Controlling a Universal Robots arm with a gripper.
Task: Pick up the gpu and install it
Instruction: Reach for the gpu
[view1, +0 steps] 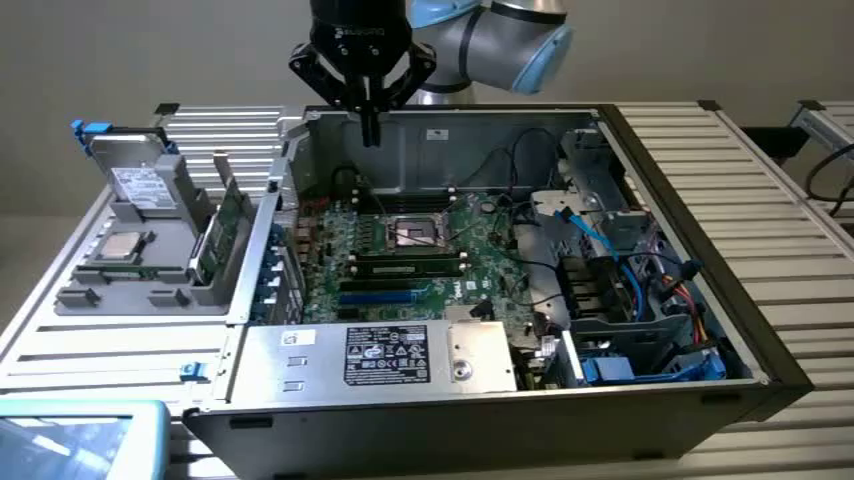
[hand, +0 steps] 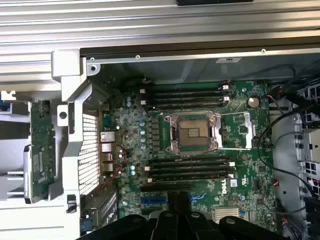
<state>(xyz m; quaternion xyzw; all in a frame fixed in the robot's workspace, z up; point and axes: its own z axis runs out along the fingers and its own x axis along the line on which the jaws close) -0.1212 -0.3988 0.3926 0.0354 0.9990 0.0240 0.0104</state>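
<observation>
A grey-and-blue robot arm (view1: 514, 40) reaches over the far-left corner of an open black desktop computer case (view1: 697, 230), which lies on a slatted metal counter (view1: 787, 200). The arm's black jaws are pressed together with nothing between them. They hang over the middle of the large green motherboard (view1: 400, 250).

The wrist view looks down on an empty silver processor socket (hand: 192, 132), set between rows of black memory slots (hand: 187, 95).

The gpu (view1: 210, 240), a flat green circuit-board card, appears to stand on edge in a grey plastic holder (view1: 120, 290). The holder sits on the counter at the exterior view's left, just beside the case and well apart from the jaws. It also holds an upright silver hard drive (view1: 134, 185) and a square silver processor (view1: 120, 245) lying flat.

A silver power supply with a black label (view1: 387, 355) sits against the case's near wall. Blue cables (view1: 641, 290) run through the side at the exterior view's right.
</observation>
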